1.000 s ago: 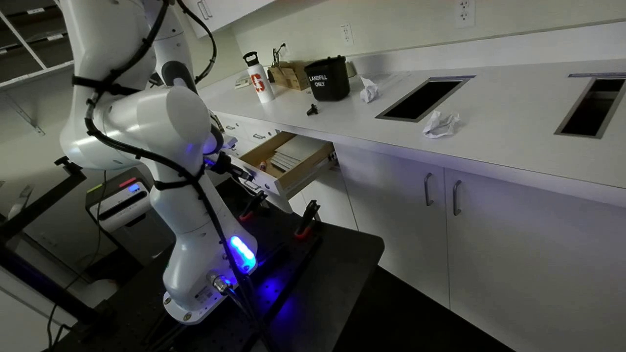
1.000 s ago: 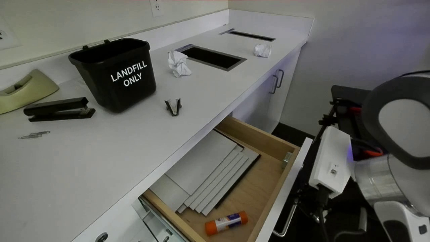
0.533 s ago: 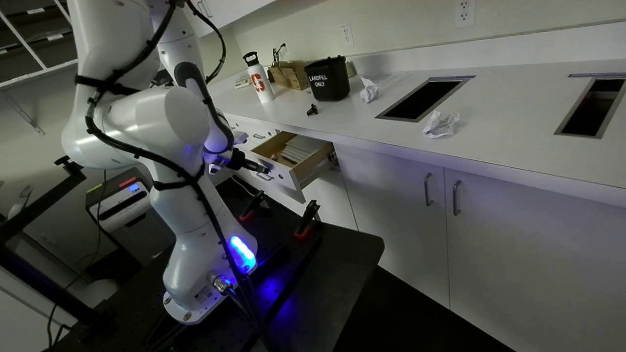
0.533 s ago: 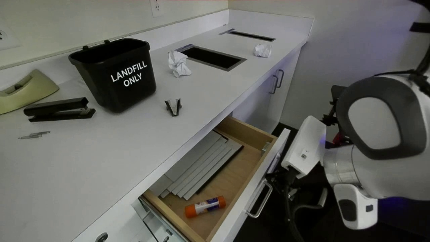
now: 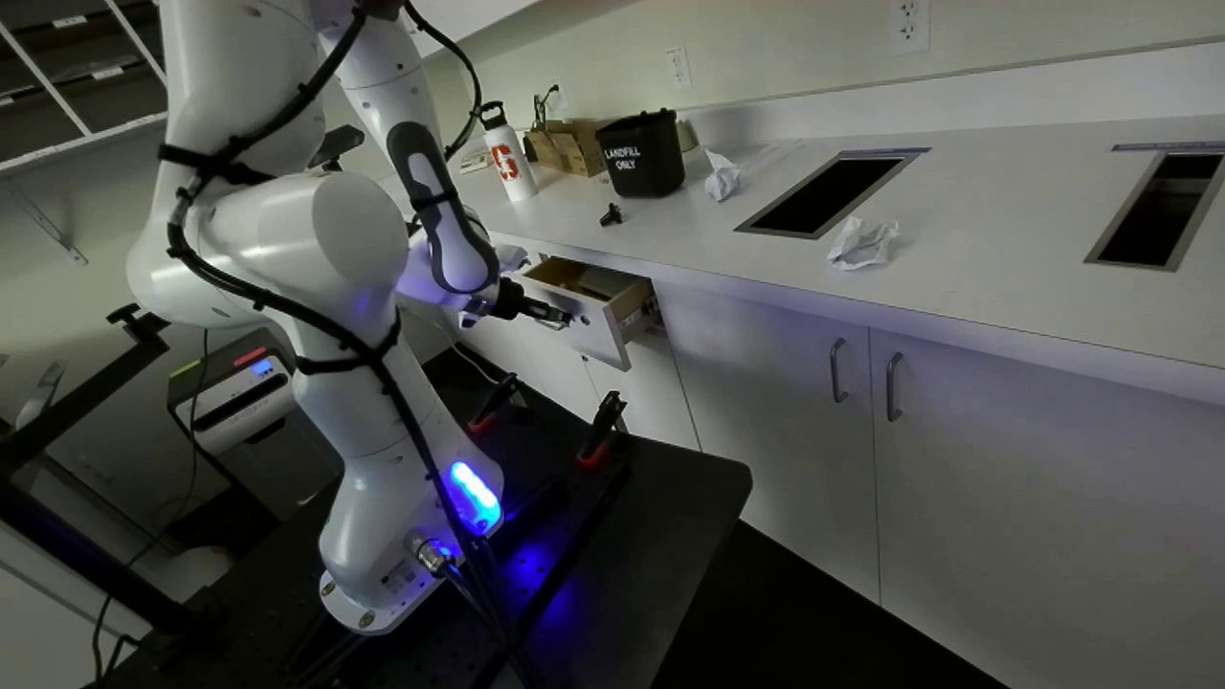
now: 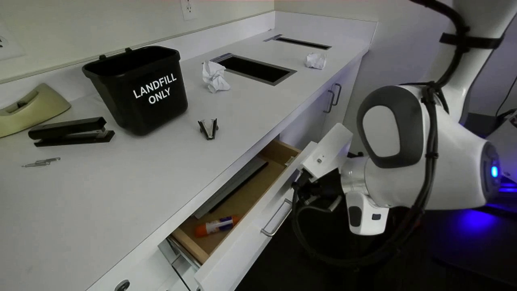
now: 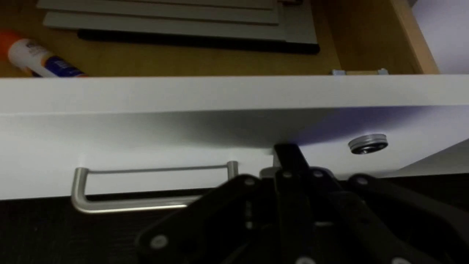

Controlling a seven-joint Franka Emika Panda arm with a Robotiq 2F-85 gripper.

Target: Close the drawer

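Note:
The drawer [image 5: 598, 330] stands partly open, with a white flat front and tan wooden sides. It also shows in an exterior view [image 6: 246, 246] and in the wrist view [image 7: 146, 93]. Its bar handle [image 7: 135, 205] and round lock [image 7: 368, 143] are on the front. Inside lie grey boards [image 6: 234, 186] and an orange-capped glue stick [image 6: 218, 225]. My gripper [image 7: 291, 154] is shut and empty, its tips against the front panel between handle and lock. It also shows in an exterior view [image 5: 560, 314]; elsewhere the wrist partly hides it.
The white countertop [image 6: 161, 182] overhangs the drawer. It bears a black landfill bin [image 6: 141, 93], a stapler [image 6: 70, 131], a staple remover [image 6: 209, 128] and crumpled paper [image 6: 215, 76]. Black clamps [image 5: 601, 431] stand on the dark robot table [image 5: 670, 498]. Cabinet doors [image 5: 766, 411] are to the side.
The drawer has slid inward a good way, covering more of the boards. The arm and gripper have moved toward the cabinet with the front panel. The gripper stays at the front.

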